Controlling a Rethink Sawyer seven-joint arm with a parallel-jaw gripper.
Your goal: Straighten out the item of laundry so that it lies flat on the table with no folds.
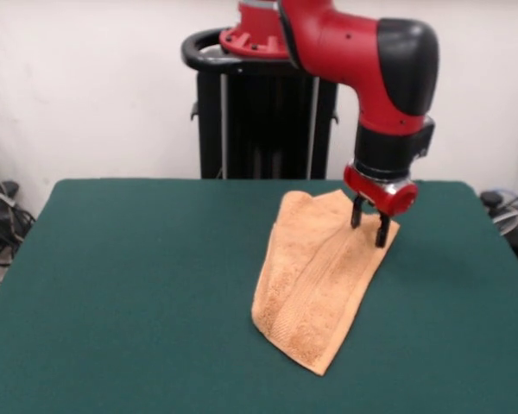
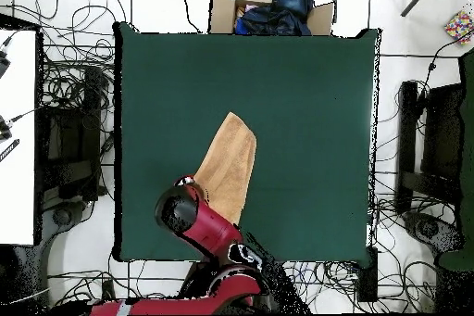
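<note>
The light orange towel (image 1: pixel 315 280) lies on the dark green table (image 1: pixel 138 285), right of centre, as a long narrow strip folded lengthwise, one short end towards the pedestal and the other towards the camera. A woven band runs along its length. My gripper (image 1: pixel 369 224) points down at the towel's far right corner, its two dark fingers apart, tips at or just above the cloth edge, holding nothing that I can see. In the overhead view the towel (image 2: pixel 231 166) runs diagonally on the table (image 2: pixel 305 99), and the arm's wrist (image 2: pixel 180 212) hides the gripper and the towel's near end.
The black pedestal (image 1: pixel 259 112) stands behind the table's far edge. In the overhead view a cardboard box with dark clothes (image 2: pixel 273 11) sits beyond the opposite edge, cables (image 2: pixel 74 81) cover the floor around, and a white desk (image 2: pixel 17 136) is at the left.
</note>
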